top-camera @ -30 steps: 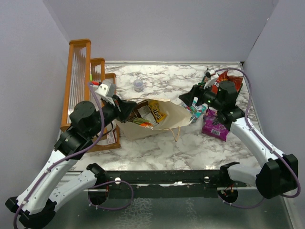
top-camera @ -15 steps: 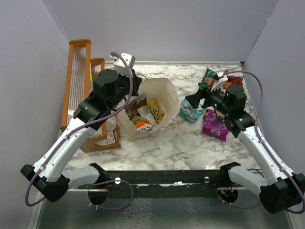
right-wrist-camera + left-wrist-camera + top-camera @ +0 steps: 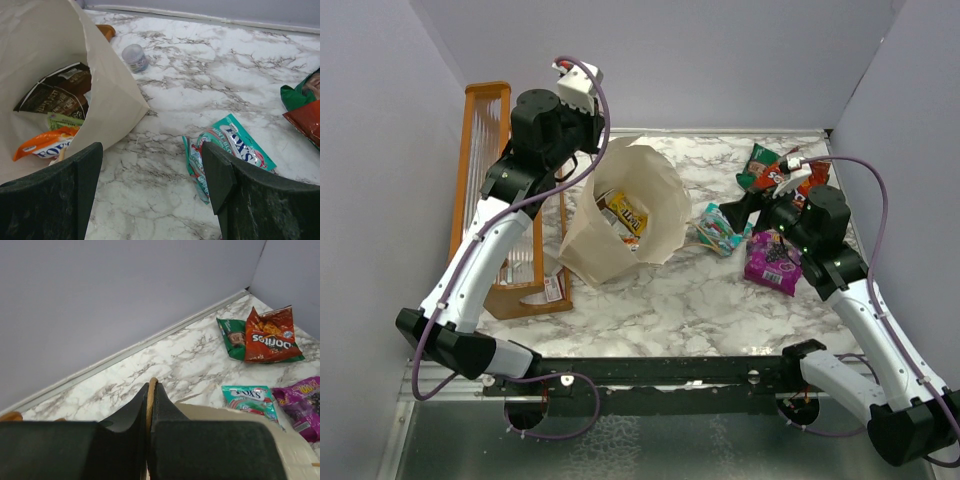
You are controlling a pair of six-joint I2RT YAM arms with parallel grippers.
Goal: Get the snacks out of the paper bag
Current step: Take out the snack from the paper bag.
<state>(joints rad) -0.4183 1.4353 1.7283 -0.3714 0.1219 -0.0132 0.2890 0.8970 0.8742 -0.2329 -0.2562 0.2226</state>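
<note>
I am holding my right fingers (image 3: 60,195) wide open and empty, high over the worktop (image 3: 670,300), just beside the teal packet (image 3: 235,145). To the left the paper bag (image 3: 600,250) is hanging tipped, some snacks (image 3: 625,212) lying inside. My left fingers (image 3: 200,450) are pinching its tan handle (image 3: 150,395) tight. That thin handle may slip or tear, I think, dropping the bag with them inside.

Tilted paper bag (image 3: 595,255) at left tool (image 3: 604,153); yellow-brown candy pack (image 3: 625,213) inside

We note cream paper bag (image 3: 665,200) tilted, mouth open, yellow candy pack (image 3: 623,212) inside, teal-pink packet (image 3: 718,231), purple pouch (image 3: 772,262), green chip bag (image 3: 230,336), Doritos bag (image 3: 270,337) outside
</note>
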